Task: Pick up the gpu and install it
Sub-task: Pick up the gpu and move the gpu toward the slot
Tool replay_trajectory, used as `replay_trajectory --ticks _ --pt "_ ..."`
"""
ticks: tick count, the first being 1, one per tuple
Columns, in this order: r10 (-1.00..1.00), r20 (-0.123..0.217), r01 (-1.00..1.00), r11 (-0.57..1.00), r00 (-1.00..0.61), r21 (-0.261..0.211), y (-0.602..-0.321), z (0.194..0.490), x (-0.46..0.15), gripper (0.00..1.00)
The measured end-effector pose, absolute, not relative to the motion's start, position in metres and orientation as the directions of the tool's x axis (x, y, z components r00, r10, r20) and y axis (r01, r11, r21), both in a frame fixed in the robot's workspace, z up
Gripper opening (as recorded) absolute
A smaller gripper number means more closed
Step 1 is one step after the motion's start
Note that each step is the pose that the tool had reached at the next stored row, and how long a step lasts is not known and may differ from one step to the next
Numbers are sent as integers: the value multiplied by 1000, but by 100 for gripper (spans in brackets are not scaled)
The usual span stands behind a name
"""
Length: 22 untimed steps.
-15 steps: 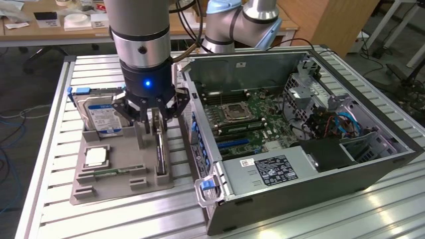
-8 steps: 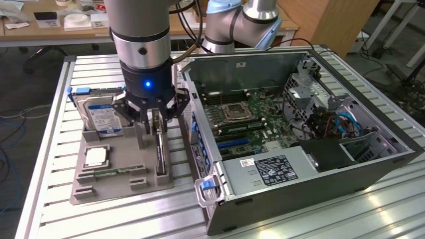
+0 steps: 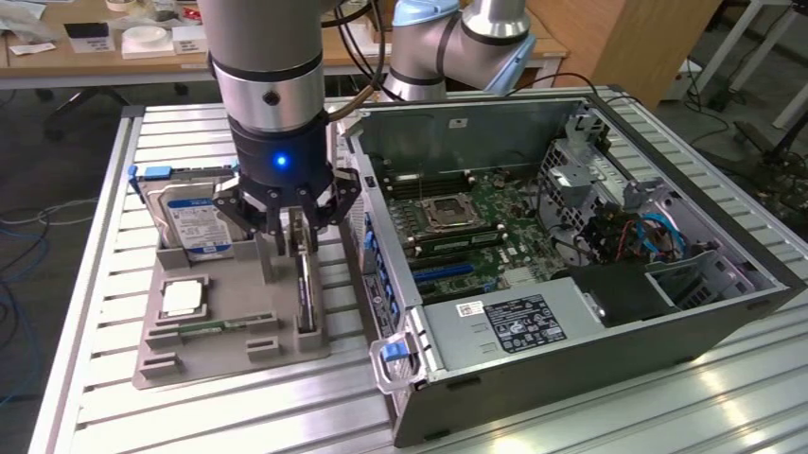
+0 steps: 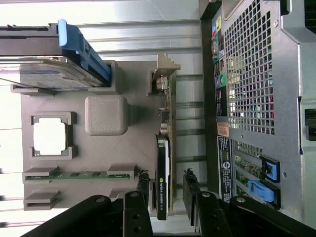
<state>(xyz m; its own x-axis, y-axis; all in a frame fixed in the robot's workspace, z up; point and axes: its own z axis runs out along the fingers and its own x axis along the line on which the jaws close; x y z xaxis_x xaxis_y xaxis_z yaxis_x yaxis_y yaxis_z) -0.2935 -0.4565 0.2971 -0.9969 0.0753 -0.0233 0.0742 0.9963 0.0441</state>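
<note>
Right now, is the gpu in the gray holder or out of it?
In. The gpu stands on edge in a slot of the gray holder; the open gripper straddles it.

Bright even light, glare on the slatted table [image 3: 631,416], soft shadows

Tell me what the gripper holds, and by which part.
Nothing is held: the open gripper straddles the upright green-and-black gpu card in the grey plastic tray, fingers apart from it.
</note>
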Motion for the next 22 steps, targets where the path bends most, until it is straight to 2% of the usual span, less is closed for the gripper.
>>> replay_trajectory --ticks 22 --pt "75 -23 74 996 -997 44 -456 293 -294 42"
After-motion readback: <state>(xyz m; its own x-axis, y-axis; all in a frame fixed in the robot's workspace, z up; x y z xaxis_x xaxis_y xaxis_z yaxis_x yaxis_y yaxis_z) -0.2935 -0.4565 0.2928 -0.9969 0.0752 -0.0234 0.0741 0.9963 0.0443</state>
